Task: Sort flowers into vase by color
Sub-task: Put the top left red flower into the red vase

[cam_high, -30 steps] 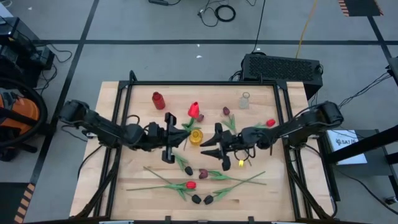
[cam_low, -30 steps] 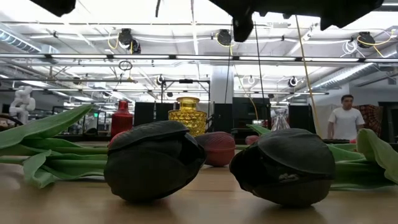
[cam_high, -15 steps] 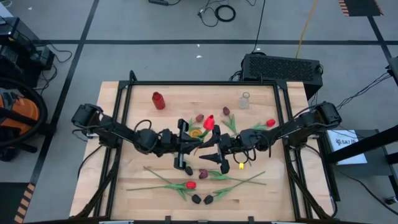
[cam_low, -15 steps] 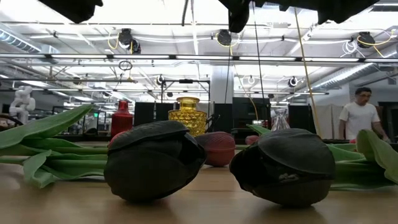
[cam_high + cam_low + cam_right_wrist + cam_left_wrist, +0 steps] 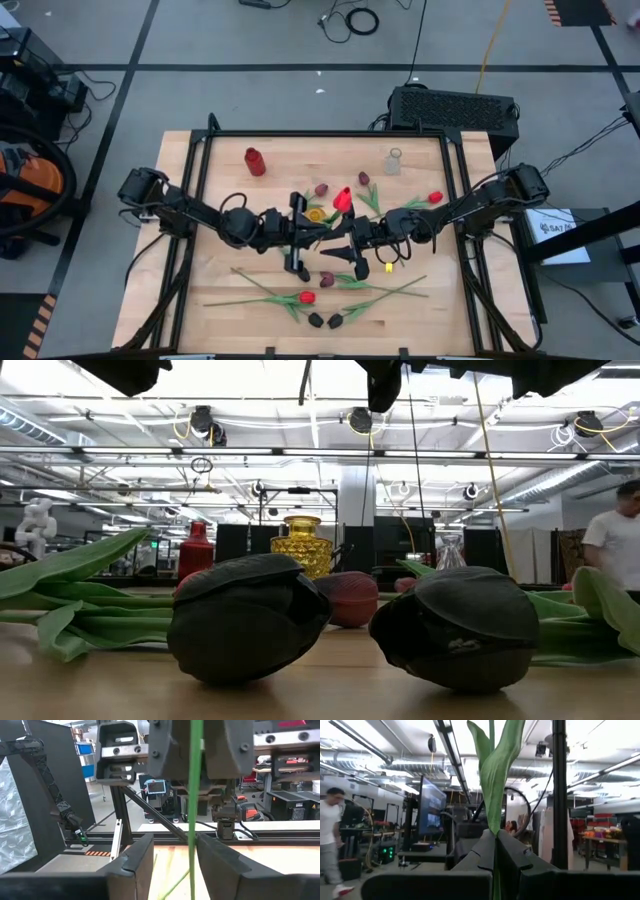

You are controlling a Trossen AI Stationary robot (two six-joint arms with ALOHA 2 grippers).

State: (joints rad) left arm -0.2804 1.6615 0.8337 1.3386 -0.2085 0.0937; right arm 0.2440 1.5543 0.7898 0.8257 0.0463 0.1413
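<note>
Both arms meet over the middle of the wooden desk (image 5: 200,300) in the overhead frame. The left pincer (image 5: 300,235), reaching in from the left side of the frame, is clamped tight on the green stem of a red tulip (image 5: 342,199); the bloom shows just right of the yellow vase (image 5: 315,213) at frame centre. In the left wrist view the stem and a long leaf (image 5: 495,765) rise straight up out of the closed fingers (image 5: 480,855).

The right pincer (image 5: 352,244) comes in from the right side of the frame and sits just beside the left one. In its own wrist view the same thin stem (image 5: 195,795) runs between its two fingers (image 5: 137,852), which stand partly apart. I cannot tell whether they touch it.

The other flowers (image 5: 310,297) lie loose across the lower middle of the overhead frame: green stems fanned out, a red head among them, dark heads (image 5: 325,321) near the bottom edge. Two more tulips lie in the upper right part of the desk, one red (image 5: 434,198), one maroon (image 5: 364,179).

A red vase (image 5: 254,161) stands toward the upper left of the desk and a clear glass vase (image 5: 394,161) toward the upper right.

From desk height, two dark tulip heads (image 5: 245,615) fill the foreground, with the red and yellow vases behind them, and a person (image 5: 615,540) in a white shirt at the far right edge of the frame.
</note>
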